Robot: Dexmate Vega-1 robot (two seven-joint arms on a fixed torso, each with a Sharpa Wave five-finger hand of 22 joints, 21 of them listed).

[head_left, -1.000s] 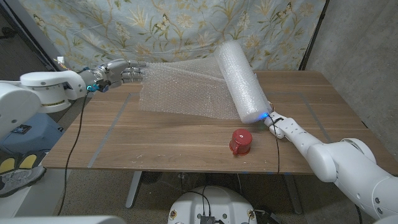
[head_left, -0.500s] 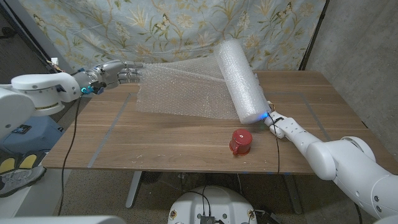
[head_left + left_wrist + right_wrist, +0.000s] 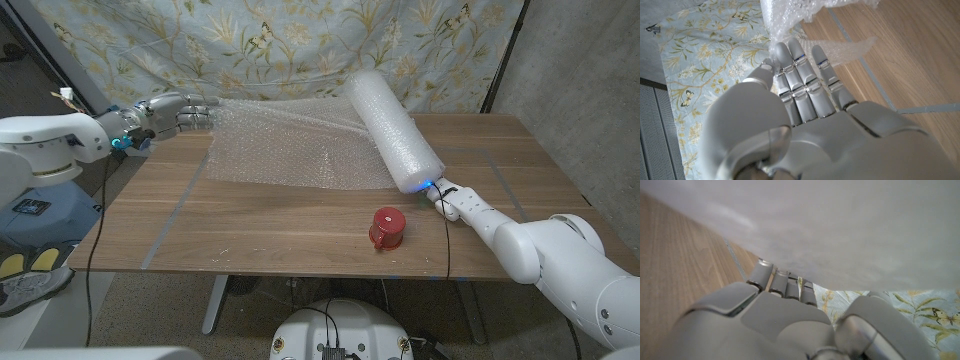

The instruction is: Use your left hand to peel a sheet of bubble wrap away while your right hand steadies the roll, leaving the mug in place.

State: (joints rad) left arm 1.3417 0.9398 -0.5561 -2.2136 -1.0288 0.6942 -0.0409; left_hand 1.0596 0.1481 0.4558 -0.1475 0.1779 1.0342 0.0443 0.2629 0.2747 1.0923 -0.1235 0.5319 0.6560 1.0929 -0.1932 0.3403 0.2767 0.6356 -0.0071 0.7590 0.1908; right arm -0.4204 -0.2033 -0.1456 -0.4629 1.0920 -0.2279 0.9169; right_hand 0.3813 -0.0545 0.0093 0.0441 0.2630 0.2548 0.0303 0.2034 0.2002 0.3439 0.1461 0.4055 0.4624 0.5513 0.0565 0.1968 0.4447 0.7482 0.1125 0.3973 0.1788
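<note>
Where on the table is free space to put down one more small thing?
The table is bare along its near edge, left of the red mug, in front of the bubble wrap sheet. The right end, beyond the roll, is bare too. It is crowded between the roll's near end, the mug and the right hand.
</note>
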